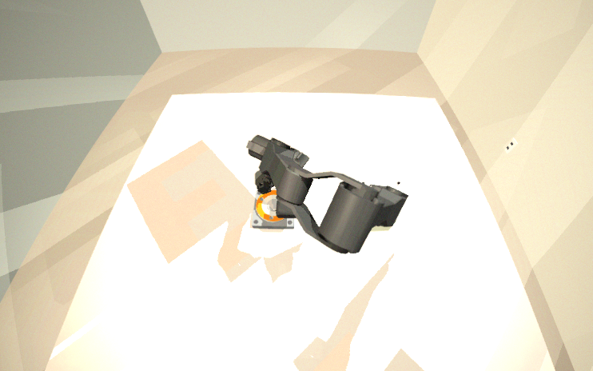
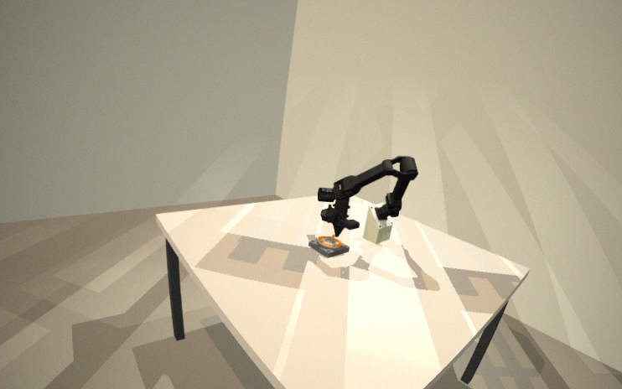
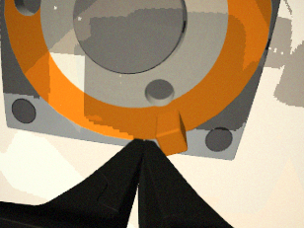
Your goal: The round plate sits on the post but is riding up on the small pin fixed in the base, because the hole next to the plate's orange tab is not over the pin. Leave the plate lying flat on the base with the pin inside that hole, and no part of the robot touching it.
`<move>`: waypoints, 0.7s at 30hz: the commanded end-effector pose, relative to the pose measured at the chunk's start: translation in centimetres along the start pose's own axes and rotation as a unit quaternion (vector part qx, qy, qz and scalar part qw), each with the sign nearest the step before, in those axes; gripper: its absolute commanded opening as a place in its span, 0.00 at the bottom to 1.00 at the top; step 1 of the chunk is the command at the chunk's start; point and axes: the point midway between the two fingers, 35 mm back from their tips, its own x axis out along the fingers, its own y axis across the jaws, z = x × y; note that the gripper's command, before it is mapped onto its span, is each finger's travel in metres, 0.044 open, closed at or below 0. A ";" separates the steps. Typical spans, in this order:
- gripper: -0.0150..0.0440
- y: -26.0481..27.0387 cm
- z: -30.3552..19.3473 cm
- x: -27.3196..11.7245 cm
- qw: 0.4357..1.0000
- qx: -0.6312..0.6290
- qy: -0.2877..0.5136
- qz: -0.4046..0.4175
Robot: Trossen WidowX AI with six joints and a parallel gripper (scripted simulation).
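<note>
Here, from the top, the arm [image 1: 317,197] covers half the plate [image 1: 265,208] on its base [image 1: 271,223]; the jaws are hidden. In the exterior view the plate [image 2: 329,240] lies on the grey base just under the jaws. At the wrist, the jaws are together and empty, their tip just beside the tab [image 3: 172,132]; the pin is hard to make out.

The pale table [image 2: 376,308] carries the grey base [image 2: 329,248] and the arm's mount [image 2: 376,228].
</note>
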 end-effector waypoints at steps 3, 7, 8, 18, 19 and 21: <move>0.25 -0.9 0.4 -0.1 1.000 -0.003 -0.001 -0.003; 0.25 -1.4 0.7 -0.1 1.000 -0.003 -0.001 -0.003; 0.25 -1.5 0.7 -0.1 1.000 -0.003 -0.001 -0.003; 0.25 -2.6 1.6 -0.3 1.000 -0.004 -0.001 -0.004; 0.25 -2.7 1.7 -0.3 1.000 -0.004 -0.001 -0.004; 0.25 -2.8 1.9 -0.3 1.000 -0.004 -0.001 -0.004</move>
